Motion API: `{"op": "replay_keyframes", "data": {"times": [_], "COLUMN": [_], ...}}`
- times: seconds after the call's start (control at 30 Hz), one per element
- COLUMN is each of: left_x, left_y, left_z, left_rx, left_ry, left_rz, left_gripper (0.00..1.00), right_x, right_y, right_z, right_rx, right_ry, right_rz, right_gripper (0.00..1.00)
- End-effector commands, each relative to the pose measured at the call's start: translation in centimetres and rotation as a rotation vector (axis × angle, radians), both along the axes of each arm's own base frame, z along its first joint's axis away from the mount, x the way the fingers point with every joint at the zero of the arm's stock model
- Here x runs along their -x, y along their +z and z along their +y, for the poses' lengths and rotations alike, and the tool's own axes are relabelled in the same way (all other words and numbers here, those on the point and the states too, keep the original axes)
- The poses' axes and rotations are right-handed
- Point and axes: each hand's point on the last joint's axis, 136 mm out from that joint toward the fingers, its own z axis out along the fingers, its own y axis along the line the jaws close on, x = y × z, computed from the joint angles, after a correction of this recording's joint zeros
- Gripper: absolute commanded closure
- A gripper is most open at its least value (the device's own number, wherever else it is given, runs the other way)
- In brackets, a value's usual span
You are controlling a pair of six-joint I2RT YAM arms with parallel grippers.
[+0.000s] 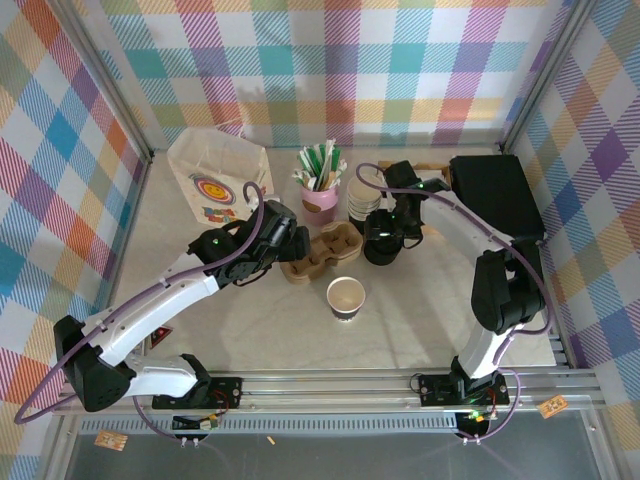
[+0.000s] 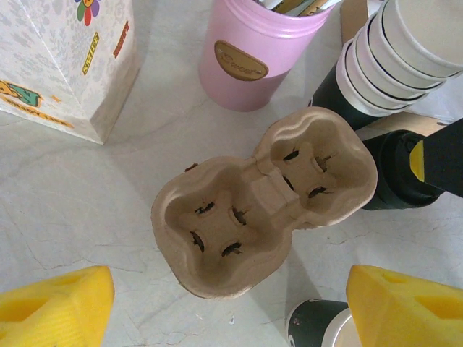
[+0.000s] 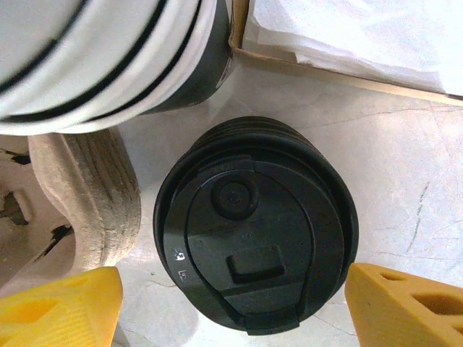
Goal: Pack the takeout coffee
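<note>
A moulded brown pulp cup carrier with two wells lay mid-table, its length running left to right. Behind it stood a pink tumbler of green and white straws. Behind its right end, a stack of dark paper cups with cream rims stood upright. Further off to the carrier's left rear stood a white printed paper bag.

Just beside the carrier's right end, with a sliver of table between, sat a ribbed stack of round black plastic lids. The right gripper hung over it, released, one yellow pad either side of the top lid and neither touching it.

The left gripper hovered over the carrier's left part, also released and grasping nothing.

The takeout coffee, a single dark paper cup with a pale inside, stood on the near side of the carrier, slightly towards its right end. It stood apart from the carrier, with bare table between them. It was lidless and upright, its long axis vertical and its open mouth facing straight up
</note>
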Motion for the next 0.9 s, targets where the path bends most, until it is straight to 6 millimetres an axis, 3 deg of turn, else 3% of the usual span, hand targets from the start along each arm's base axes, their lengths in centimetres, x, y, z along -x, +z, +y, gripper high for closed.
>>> {"op": "replay_keyframes", "data": {"times": [0.0, 0.87], "left_x": [0.2, 0.9], "left_y": [0.8, 1.0], "left_z": [0.5, 1.2], "left_rx": [0.029, 0.040], "left_ry": [0.015, 0.030], "left_rz": [-0.007, 0.004], "left_gripper": [0.17, 0.17], "right_x": [0.1, -0.1], "right_y": [-0.9, -2.3], "right_z": [-0.4, -0.6], "right_rx": [0.014, 0.045], "right_ry": [0.003, 0.013], "right_rz": [0.014, 0.030], "right_gripper": [0.19, 0.20]}}
